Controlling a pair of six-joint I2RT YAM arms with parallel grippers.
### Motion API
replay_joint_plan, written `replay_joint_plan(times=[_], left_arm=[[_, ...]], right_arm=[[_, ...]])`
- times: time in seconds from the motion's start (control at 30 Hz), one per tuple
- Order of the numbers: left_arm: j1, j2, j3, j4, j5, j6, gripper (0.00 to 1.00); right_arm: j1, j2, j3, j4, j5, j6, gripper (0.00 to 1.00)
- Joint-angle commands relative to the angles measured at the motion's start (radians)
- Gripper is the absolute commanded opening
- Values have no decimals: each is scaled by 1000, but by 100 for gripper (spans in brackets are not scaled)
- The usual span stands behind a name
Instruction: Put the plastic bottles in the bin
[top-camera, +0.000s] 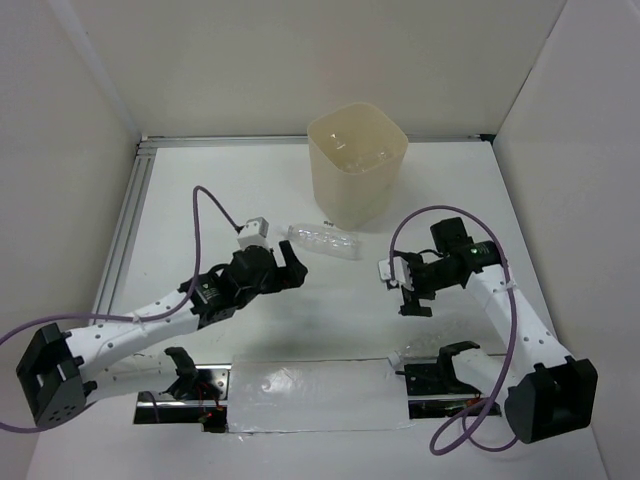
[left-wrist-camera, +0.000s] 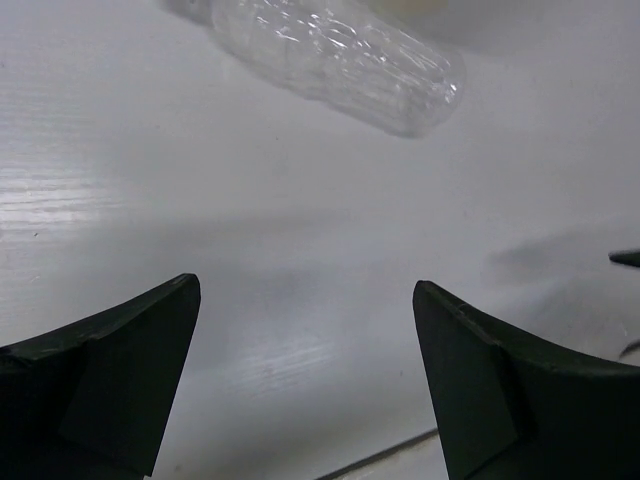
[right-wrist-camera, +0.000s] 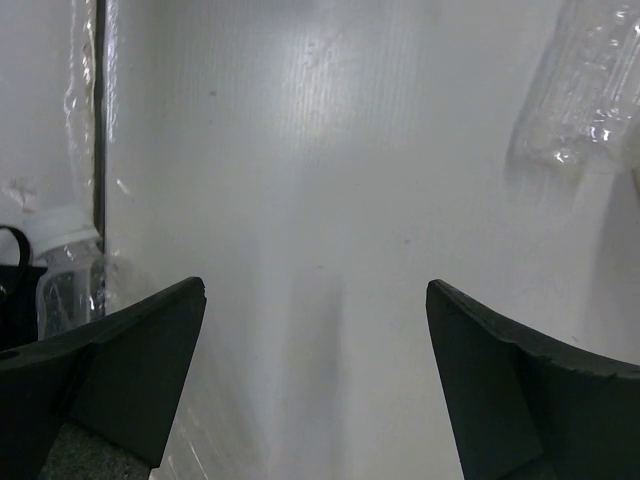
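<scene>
Broadly, the white surface (top-camera: 200, 200) carries everything, and the bin (top-camera: 357, 195) stands upright at its far side, ahead of both my end effectors. One clear bottle (top-camera: 325, 240) lies on its side just in front of the bin's base. It is a little ahead of my left end effector (top-camera: 288, 270), and ahead and off to one side of my right end effector (top-camera: 405, 288). Both are spread wide and hold nothing. A second bottle (right-wrist-camera: 65, 275), white-capped, sits beside my right end effector, toward the near edge.

As I judge it, the lying bottle is round, ribbed and thin-walled, so closing off-centre could squirt it away or roll it against the bin. Squeezing hard could crumple it. Because it lies so close to the bin, a careless reach could knock the wall and shift the bin. Both arms going for it together could collide.

The clear bottle's cap end is cut off in my left wrist view, and only part of it shows in my right. The second bottle is half hidden behind my right end effector. Glints inside the bin suggest bottles, but I cannot count them.
</scene>
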Motion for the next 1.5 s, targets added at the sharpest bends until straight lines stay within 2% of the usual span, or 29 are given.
replay_joint_plan(times=[0.0,0.03,0.17,0.23,0.33,0.37,0.4,0.47,0.5,0.57,0.63,0.67,0.7,0.77,0.83,0.87,0.9,0.93,0.97,1.0,1.03,1.1,1.13,1.2,1.3,1.43,1.47], left_arm=[[34,114,50,69,-91,-240,100],[43,145,68,52,-113,-301,100],[75,284,179,-21,-98,-394,100],[86,315,230,-45,-78,-395,100],[86,302,215,-54,-43,-395,100],[86,263,199,-54,-20,-364,100],[86,240,160,-54,-9,-343,100],[86,187,113,-54,0,-282,99],[74,126,69,-54,35,-179,99],[65,62,26,-77,59,-93,97],[55,-40,-40,-97,80,-56,96],[55,-76,-62,-109,91,-56,96],[55,-111,-83,-121,102,-56,96],[46,-207,-138,-122,102,-56,94],[46,-260,-193,-59,175,-4,94],[36,-297,-213,-6,221,39,90],[35,-297,-232,60,337,88,87],[2,-297,-261,248,434,183,82],[2,-267,-261,250,435,184,80],[-42,-231,-261,292,477,240,77],[-67,-188,-217,315,493,275,75],[-127,-30,-154,343,493,349,65],[-194,26,-84,343,473,418,63],[-275,188,19,368,433,498,63],[-314,316,96,409,424,524,63],[-349,448,189,472,410,533,74],[-360,499,210,483,421,533,77]], right_arm=[[34,-24,-9,186,-4,267,97],[49,-33,-9,205,9,328,97],[77,-57,-9,338,50,490,99],[112,-67,-9,448,68,534,100],[207,-58,-20,637,183,630,100],[242,-47,-20,674,290,656,100],[314,-12,-20,705,346,656,100],[361,22,-9,751,453,644,100],[382,46,1,751,469,635,100],[382,69,43,676,460,597,100],[357,78,57,567,344,461,100],[341,65,70,439,295,386,100],[327,52,71,376,227,241,100],[278,29,96,200,175,100,100],[254,29,124,121,148,5,100],[254,29,148,133,148,35,99],[254,38,149,181,200,97,97],[254,48,149,360,308,479,94],[254,48,149,454,309,483,94],[254,48,149,523,448,694,91],[243,75,161,565,485,763,91],[212,85,208,590,501,877,87],[180,94,221,590,501,968,86],[134,94,251,578,460,1061,84],[79,71,281,536,426,1123,81],[-47,7,290,492,366,1201,80],[-65,-3,290,492,366,1210,84]])
